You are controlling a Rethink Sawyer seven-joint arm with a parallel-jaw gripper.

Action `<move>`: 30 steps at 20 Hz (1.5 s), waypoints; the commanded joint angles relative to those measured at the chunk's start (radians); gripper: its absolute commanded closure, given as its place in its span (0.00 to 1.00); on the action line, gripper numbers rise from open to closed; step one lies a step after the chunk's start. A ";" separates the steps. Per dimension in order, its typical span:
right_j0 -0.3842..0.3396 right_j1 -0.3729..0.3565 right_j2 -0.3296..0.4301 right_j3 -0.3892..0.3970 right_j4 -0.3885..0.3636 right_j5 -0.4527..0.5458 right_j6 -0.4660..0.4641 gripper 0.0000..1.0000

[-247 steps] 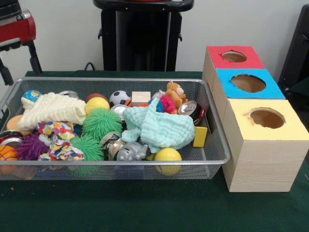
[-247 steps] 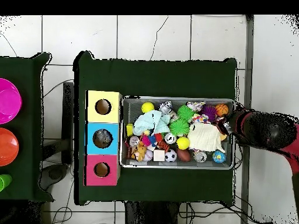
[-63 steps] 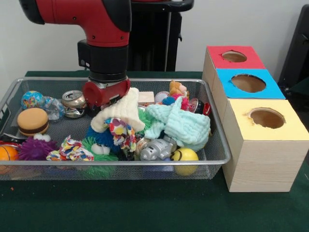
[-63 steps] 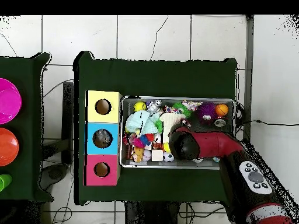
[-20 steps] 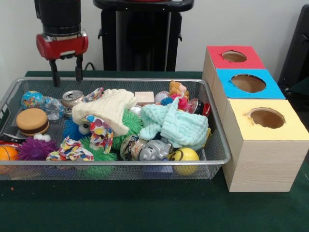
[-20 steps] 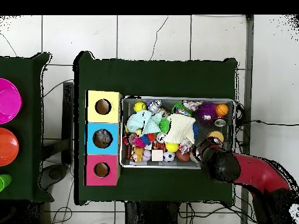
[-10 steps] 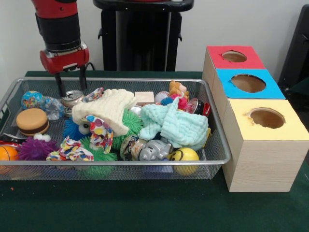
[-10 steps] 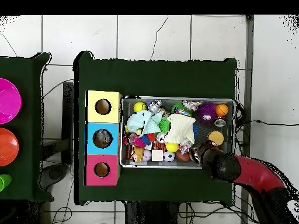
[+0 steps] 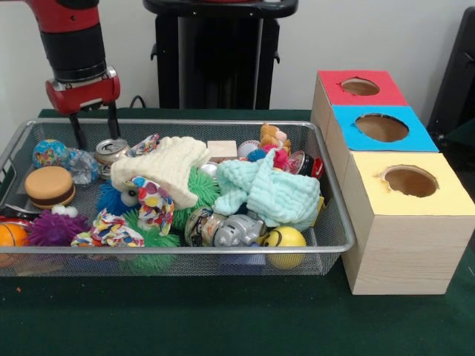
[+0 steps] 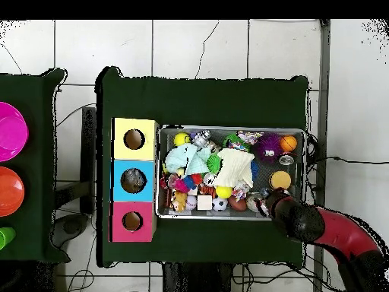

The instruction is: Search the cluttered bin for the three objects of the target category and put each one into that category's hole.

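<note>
The end effector (image 9: pixel 94 126) hangs empty with fingers spread, inside the far rim of the wire bin (image 9: pixel 335 237) just beside a crushed can (image 9: pixel 111 150), likely its target; the holed boxes (image 9: pixel 401 222) wait alongside.

Bare mesh lay around the burger toy (image 9: pixel 50 185); right of it, cloths and toys crowded the wire bin (image 9: pixel 326 185).
</note>
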 commanded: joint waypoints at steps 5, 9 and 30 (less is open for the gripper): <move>-0.029 0.077 0.131 -0.078 -0.129 0.131 -0.205 0.00; -0.030 0.092 0.147 -0.066 -0.171 0.116 -0.201 0.00; -0.022 -0.040 0.319 -0.054 -0.220 0.332 -0.370 0.00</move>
